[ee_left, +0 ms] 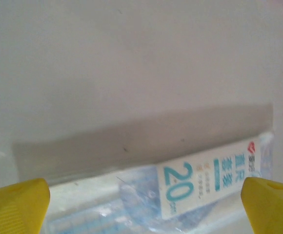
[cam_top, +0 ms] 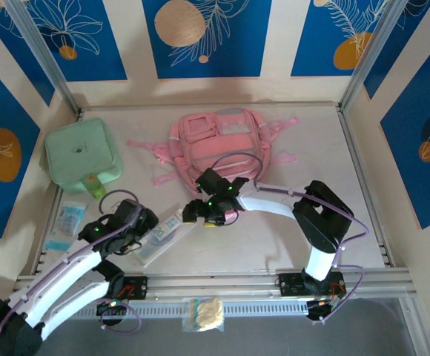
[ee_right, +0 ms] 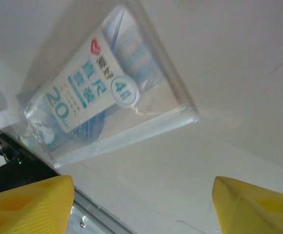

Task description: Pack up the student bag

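1. Two grippers flank the ruler-set packet [cam_top: 164, 236]. Its long axis runs diagonally, from near-left to far-right.
2. Left gripper [cam_top: 147, 228]: fingers spread fully, nothing held. In its wrist view the packet lies just ahead, lengthwise across the gap.
3. Right gripper [cam_top: 193, 213]: fingers well apart, empty, hovering at the packet's far-right end.
4. Student bag [cam_top: 219, 144] lies flat at far centre, beyond the right gripper. Judgement: the right arm is nearer the bag, and both are near the packet.
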Robot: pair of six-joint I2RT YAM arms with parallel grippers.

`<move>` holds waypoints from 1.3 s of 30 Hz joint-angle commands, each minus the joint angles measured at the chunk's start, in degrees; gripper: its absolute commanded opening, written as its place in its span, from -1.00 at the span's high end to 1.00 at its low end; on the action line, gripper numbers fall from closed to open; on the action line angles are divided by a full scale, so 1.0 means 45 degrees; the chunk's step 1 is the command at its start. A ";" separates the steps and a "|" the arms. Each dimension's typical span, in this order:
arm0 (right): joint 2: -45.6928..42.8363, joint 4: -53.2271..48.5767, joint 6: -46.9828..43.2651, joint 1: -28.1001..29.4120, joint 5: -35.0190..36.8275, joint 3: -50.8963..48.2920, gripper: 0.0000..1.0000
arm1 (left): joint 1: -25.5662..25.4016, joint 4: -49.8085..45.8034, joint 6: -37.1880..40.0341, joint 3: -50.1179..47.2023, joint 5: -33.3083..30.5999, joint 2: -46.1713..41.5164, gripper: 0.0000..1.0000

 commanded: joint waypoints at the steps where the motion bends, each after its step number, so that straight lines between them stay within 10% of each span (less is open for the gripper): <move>1: 0.0444 0.0146 0.0815 0.0485 -0.0259 0.0002 -0.50 | 0.0917 0.0151 0.1796 -0.0617 0.0975 -0.0464 -0.99; 11: 0.1704 0.1290 0.1486 0.0683 -0.0002 0.0415 -0.49 | 0.2657 0.3541 0.5095 -0.0657 0.4086 0.2994 -0.97; 20: 0.2774 0.1666 0.0975 -0.0086 0.0295 0.2353 -0.49 | 0.2515 0.4397 0.2921 -0.2682 0.5980 0.1040 -0.69; 31: 0.4328 0.0179 -0.0477 -0.0978 -0.0190 0.5891 -0.48 | 0.0319 0.5858 0.0636 -0.2828 0.6336 0.0679 -0.60; 39: 0.2329 -0.1420 -0.0145 -0.0518 0.0355 0.3819 -0.50 | 0.0235 0.3818 0.1797 -0.1973 0.5046 0.0943 -0.64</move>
